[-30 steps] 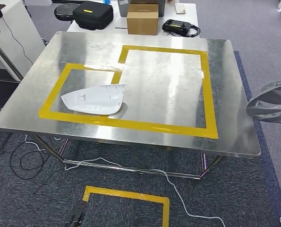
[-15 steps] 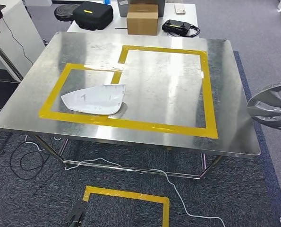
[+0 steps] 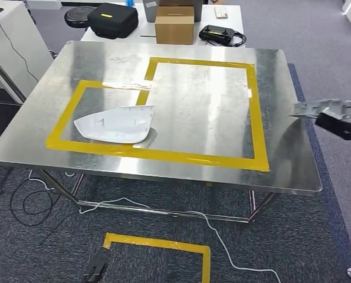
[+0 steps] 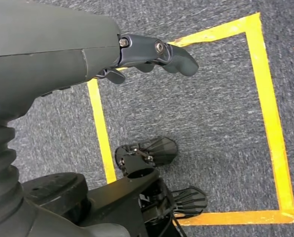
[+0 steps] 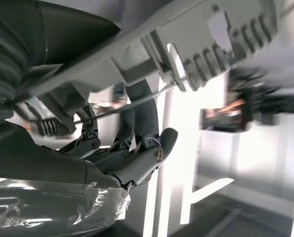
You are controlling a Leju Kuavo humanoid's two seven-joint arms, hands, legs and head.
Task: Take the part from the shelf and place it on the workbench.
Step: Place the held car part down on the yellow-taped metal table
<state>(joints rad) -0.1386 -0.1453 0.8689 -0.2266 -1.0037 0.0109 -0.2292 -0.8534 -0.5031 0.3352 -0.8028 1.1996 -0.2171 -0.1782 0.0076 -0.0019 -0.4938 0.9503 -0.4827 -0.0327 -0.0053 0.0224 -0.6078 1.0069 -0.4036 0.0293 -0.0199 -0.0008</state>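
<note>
While I hold the rig facing the steel counter (image 3: 280, 159), its yellow taped outline (image 3: 258, 118) frames most of the top, and a white moulded shell (image 3: 115, 124) already lies inside the taped section on the left, near the front edge. Beyond the counter's far side sit a cardboard box (image 3: 174, 28), a black case (image 3: 112, 19) and a dark device with a cable (image 3: 221, 34). On the carpet in front, a second yellow taped square (image 3: 157, 247) marks the floor, and a white cable (image 3: 217, 236) trails under the counter. At the right edge of the head view I see the grey part (image 3: 318, 108) carried tilted, near the counter's right edge and above it, not yet set down. My right robot hand (image 5: 126, 153) grips that part: in the right wrist view its fingers (image 5: 138, 111) curl up against the ribbed grey underside (image 5: 197, 59), with crinkled clear film (image 5: 56, 210) below the hand. My left robot hand (image 4: 152, 52) hangs at the side over the floor square, holding nothing; the thumb sticks out, but I cannot tell how the other fingers lie. By my reading, the pick from the shelf is done and the carry is nearly over; what is left is to bring the part over the counter, lower it onto the steel and let go.
</note>
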